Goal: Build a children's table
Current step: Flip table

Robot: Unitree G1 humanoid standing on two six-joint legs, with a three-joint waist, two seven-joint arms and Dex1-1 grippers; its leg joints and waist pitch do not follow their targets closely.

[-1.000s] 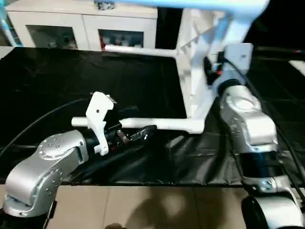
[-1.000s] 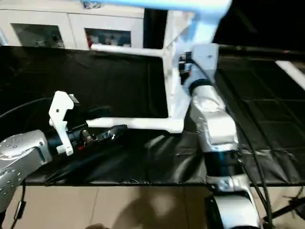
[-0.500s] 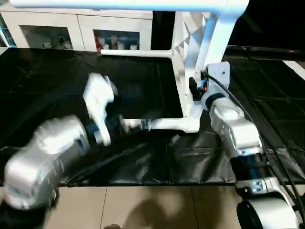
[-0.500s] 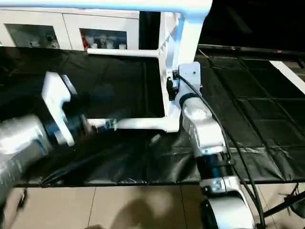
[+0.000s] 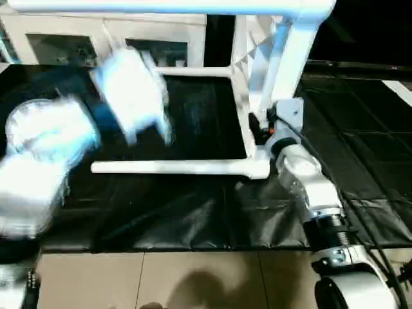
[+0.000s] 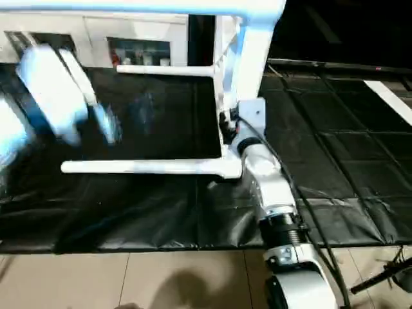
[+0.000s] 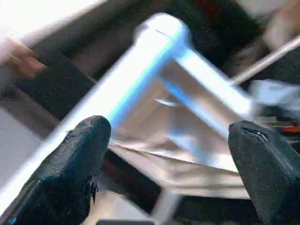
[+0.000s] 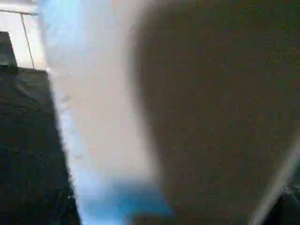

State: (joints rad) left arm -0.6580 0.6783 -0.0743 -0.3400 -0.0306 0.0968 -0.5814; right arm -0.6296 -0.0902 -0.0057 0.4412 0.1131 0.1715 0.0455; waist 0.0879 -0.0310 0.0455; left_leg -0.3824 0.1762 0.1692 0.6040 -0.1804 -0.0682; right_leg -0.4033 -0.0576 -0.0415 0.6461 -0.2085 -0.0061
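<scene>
The children's table lies on its side on the black cloth, its white top (image 5: 257, 96) standing on edge. One white leg (image 5: 174, 168) runs level just above the cloth, and another leg (image 5: 193, 71) juts out higher up. My left arm (image 5: 45, 141) is a raised blur at the left. Its gripper (image 7: 171, 129) is open, black fingers (image 7: 79, 159) wide apart, with a white leg (image 7: 140, 70) of the table beyond them. My right gripper (image 5: 259, 131) is pressed against the edge of the top, near the lower leg's socket. The right wrist view looks onto a white surface (image 8: 93, 117) from very close.
A white glass-door cabinet (image 5: 109, 38) stands behind the cloth. The black cloth (image 5: 161, 212) ends at a front edge, with tiled floor (image 5: 193, 277) below it. A third leg (image 5: 161, 6) of the table spans the top of the head views.
My left arm has swung up, away from the lower leg, which now lies free. My right arm has moved down along the table top.
</scene>
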